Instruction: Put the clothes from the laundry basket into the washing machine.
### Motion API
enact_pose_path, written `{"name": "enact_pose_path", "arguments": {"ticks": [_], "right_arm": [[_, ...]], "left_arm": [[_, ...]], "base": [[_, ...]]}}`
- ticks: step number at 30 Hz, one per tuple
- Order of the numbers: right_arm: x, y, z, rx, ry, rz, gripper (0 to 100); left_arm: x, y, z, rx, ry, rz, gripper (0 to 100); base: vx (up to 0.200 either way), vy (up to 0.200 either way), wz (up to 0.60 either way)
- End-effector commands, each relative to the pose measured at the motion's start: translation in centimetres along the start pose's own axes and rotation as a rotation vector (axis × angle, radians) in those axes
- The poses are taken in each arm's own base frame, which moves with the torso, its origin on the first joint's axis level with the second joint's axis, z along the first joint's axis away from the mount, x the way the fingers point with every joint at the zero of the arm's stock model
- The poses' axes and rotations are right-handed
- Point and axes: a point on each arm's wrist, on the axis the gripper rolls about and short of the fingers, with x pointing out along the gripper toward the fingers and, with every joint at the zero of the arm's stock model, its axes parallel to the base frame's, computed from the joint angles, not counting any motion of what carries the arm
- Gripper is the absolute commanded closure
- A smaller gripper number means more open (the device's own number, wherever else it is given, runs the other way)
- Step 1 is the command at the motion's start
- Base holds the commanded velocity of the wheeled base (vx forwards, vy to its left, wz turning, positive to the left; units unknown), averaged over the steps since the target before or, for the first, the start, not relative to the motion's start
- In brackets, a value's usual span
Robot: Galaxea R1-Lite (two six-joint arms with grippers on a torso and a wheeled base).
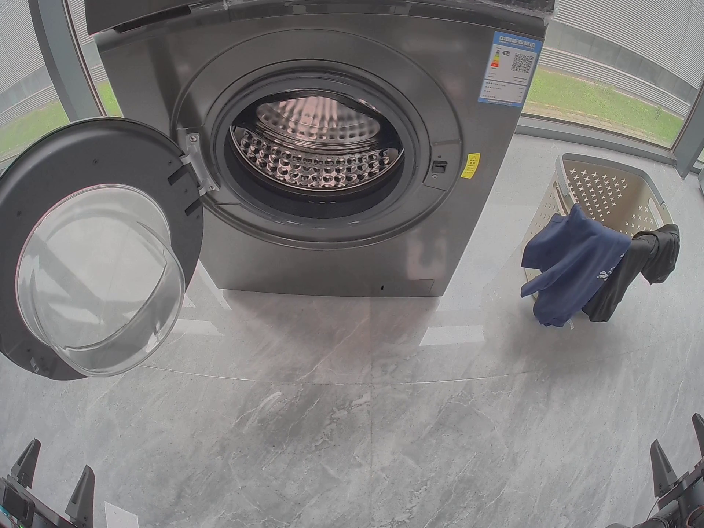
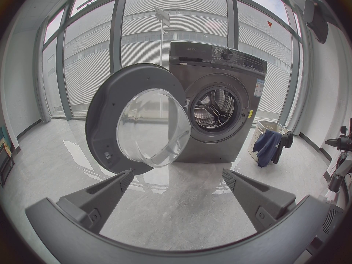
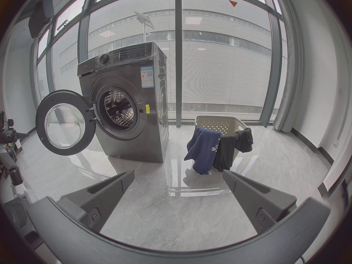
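Grey floor [image 1: 352, 419], washing machine [image 1: 330, 45] — blue label [image 1: 510, 69], basket [image 1: 623, 166]

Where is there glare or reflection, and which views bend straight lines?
Head view: bright light patches on the glossy floor before the washing machine. Left wrist view: window frames bow outward. Right wrist view: same bowing; the clothes mirror in the floor.

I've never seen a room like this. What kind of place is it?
Probably a laundry area: a grey front-loading washing machine with its round door open, and beside it a beige plastic laundry basket with a blue garment and a black garment over its rim.
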Motion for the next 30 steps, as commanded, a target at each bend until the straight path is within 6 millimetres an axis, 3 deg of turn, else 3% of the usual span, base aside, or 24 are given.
{"name": "enact_pose_path", "arguments": {"ticks": [1, 17, 23, 30], "right_arm": [[0.05, 0.01, -0.51, 0.0, 0.007, 0.0, 0], [0.05, 0.01, -0.51, 0.001, 0.007, 0.0, 0], [0.05, 0.01, -0.51, 0.0, 0.007, 0.002, 0], [0.05, 0.01, -0.51, 0.0, 0.007, 0.002, 0]], "left_arm": [[0.03, 0.03, -0.47, 0.0, 0.004, 0.002, 0], [0.02, 0.02, -0.47, -0.003, 0.002, 0.004, 0], [0.02, 0.02, -0.47, -0.003, 0.002, 0.004, 0], [0.02, 0.02, -0.47, -0.002, 0.002, 0.004, 0]], "base": [[0.0, 0.0, 0.0], [0.188, 0.0, 0.0], [0.0, 0.0, 0.0], [0.0, -0.2, 0.0]]}}
